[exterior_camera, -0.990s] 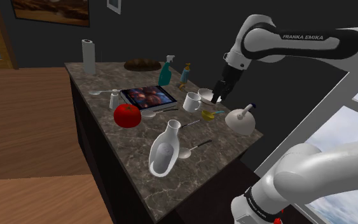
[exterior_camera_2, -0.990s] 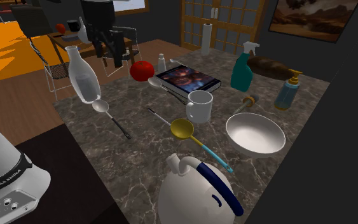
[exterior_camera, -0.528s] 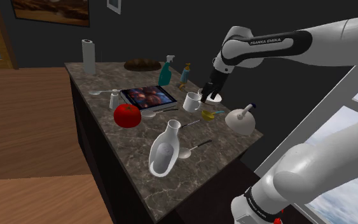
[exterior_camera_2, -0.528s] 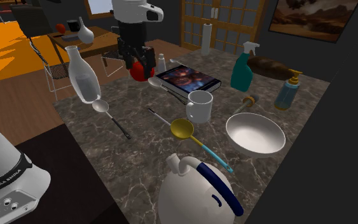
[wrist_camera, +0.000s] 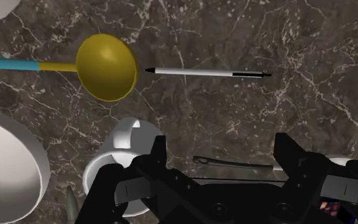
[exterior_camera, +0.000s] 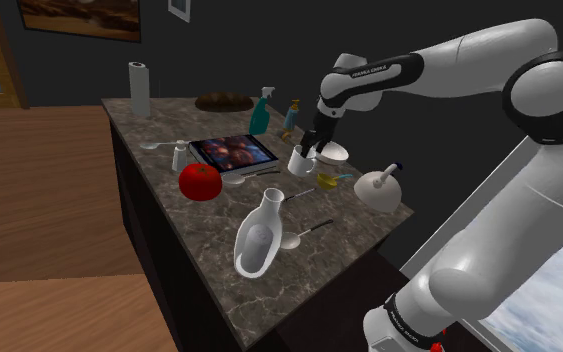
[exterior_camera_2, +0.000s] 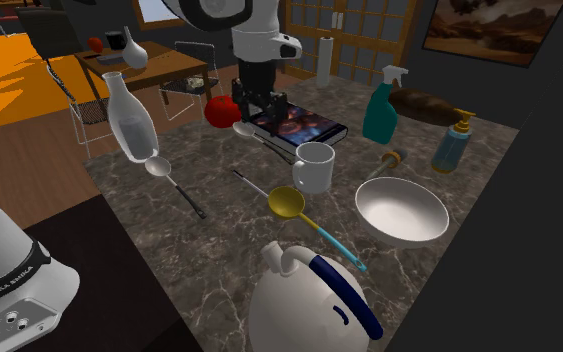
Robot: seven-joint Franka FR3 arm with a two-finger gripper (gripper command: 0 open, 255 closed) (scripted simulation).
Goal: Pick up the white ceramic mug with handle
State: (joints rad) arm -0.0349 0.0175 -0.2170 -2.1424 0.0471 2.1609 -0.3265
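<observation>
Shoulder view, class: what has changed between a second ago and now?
The gripper travelled toward the shoulder view's left, closer to the white mug, open and holding nothing. Mug, bowl and everything else on the countertop stayed put.

1. The white mug (exterior_camera: 300, 160) stands on the dark marble counter (exterior_camera: 339, 225).
2. The black gripper (exterior_camera: 315, 151) hangs well above the counter, off the mug's side away from the white bowl (exterior_camera: 334, 152).
3. A red tomato (exterior_camera: 200, 181) lies well off toward the shoulder view's left of the mug.
4. A white teapot (exterior_camera: 374, 190) sits to the mug's other side.
</observation>
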